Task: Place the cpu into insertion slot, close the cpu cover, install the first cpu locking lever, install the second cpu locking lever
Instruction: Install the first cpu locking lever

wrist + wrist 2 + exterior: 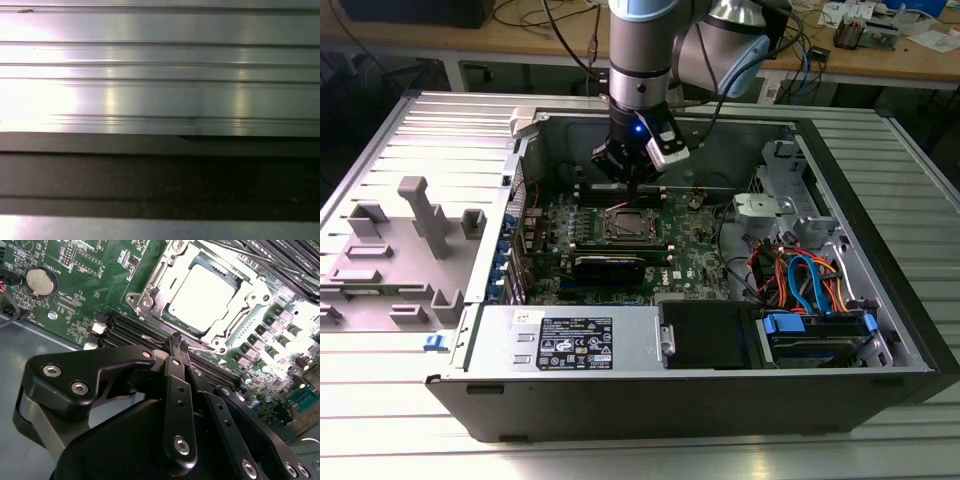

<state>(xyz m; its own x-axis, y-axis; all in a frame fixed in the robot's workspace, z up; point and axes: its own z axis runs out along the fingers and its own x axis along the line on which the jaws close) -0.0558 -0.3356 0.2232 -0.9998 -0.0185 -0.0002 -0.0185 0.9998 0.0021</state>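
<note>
The pale cpu (207,297) lies flat in the insertion slot (626,225) on the green motherboard. The silver cpu cover (240,315) lies down around it, and the chip shows through its window. A thin wire locking lever (200,346) runs along the near side of the socket. My gripper (176,338) is shut, its black fingertips together right at that lever; whether they touch it I cannot tell. In the exterior view the gripper (630,180) hangs just behind the socket inside the open computer case.
Long black memory slots (125,327) run between gripper and socket. A coin battery (40,281) sits on the board. A black card (610,265), the power supply (570,340) and a cabled drive cage (810,285) crowd the case. Grey fixtures (420,215) stand outside it.
</note>
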